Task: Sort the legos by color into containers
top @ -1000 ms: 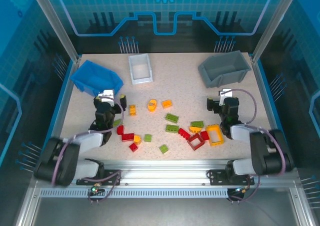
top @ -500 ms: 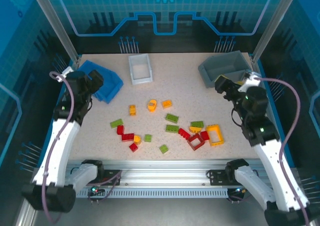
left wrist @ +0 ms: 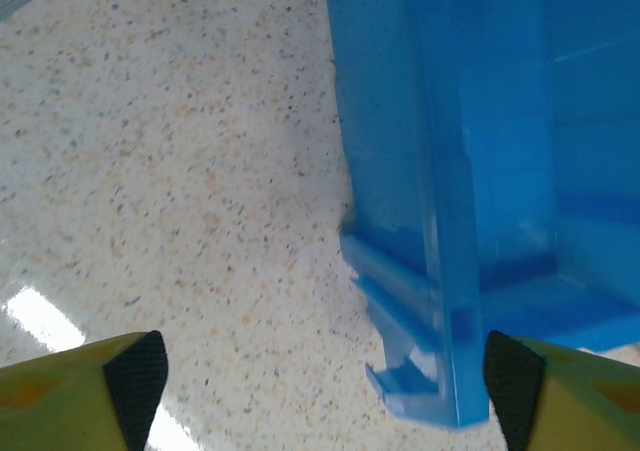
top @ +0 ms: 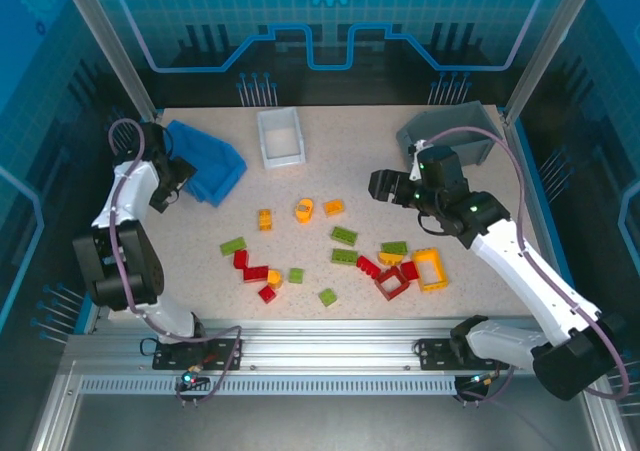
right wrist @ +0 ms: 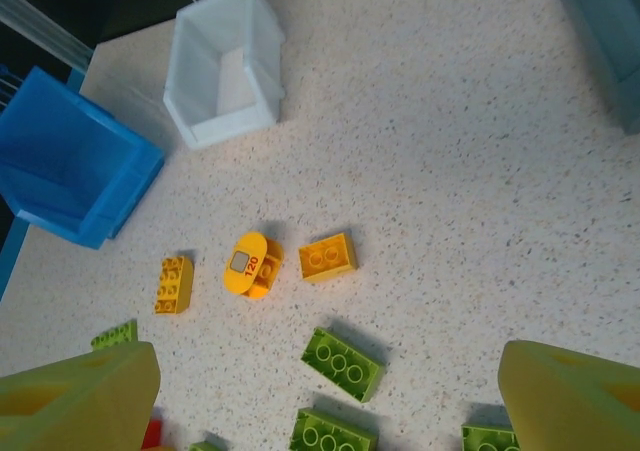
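The left gripper (top: 172,176) hangs beside the near-left corner of the blue open-top plastic bin (top: 215,166), which stands at the far left of the speckled beige table (top: 380,141). In the left wrist view its yellow fingertips (left wrist: 70,386) stand wide apart with nothing between them but bare tabletop and the bin's corner. It is released and empty.

The right gripper (top: 382,184) hovers over the table just in front of the grey plastic bin (top: 440,129) at the far right. Its jaws are spread too, gripping nothing.

The small white plastic bin (top: 281,117) sits at the far edge between the other two, and what shows of its inside looks bare. The small plastic studded legos (top: 345,236) all lie loose in the middle of the table:
- a rounded yellow-orange piece marked "120" (right wrist: 250,264)
- an orange brick (right wrist: 327,256) just beside it
- lime green bricks (right wrist: 343,363) nearer the arms
- red bricks (top: 255,271) at the near left
- a yellow open frame (top: 430,268) near a red open frame (top: 392,283)
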Motion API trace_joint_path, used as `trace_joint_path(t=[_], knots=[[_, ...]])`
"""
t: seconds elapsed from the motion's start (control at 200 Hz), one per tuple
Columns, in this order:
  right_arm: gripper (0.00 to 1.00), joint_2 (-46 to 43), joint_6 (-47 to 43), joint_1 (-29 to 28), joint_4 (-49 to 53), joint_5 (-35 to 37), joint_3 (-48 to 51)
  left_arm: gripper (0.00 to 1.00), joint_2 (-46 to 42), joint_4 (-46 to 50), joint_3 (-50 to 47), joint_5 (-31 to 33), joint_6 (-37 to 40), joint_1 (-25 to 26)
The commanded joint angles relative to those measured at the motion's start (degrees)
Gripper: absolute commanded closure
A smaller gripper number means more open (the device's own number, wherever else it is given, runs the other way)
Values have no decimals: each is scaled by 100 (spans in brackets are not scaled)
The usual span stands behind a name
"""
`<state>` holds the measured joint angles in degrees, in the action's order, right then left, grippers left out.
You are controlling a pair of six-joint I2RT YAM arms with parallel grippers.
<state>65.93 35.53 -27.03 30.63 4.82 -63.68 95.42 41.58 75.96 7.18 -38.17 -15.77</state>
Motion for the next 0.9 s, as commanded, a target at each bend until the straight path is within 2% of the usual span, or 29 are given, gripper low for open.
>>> trace_joint_path(t=[0.0,0.255,0.465,0.625,0.785,0.895], knots=[[11,90,-107,-63,83,-270,-184,19,388,11,430,-212,298,-40],[12,267,-203,-40,61,-333,-239,29,969,-197,719,-343,413,-40],[15,374,-277,221,138,-274,-257,56,1253,-195,960,-439,736,-32],[17,643,-427,1020,497,-135,-477,74,1336,-287,1070,-480,1039,-33],[16,1388,-216,2053,991,195,-923,88,1571,-407,1325,-779,1413,-23],[15,2005,9,2522,878,266,-1251,92,1797,-446,1571,-858,1610,33]])
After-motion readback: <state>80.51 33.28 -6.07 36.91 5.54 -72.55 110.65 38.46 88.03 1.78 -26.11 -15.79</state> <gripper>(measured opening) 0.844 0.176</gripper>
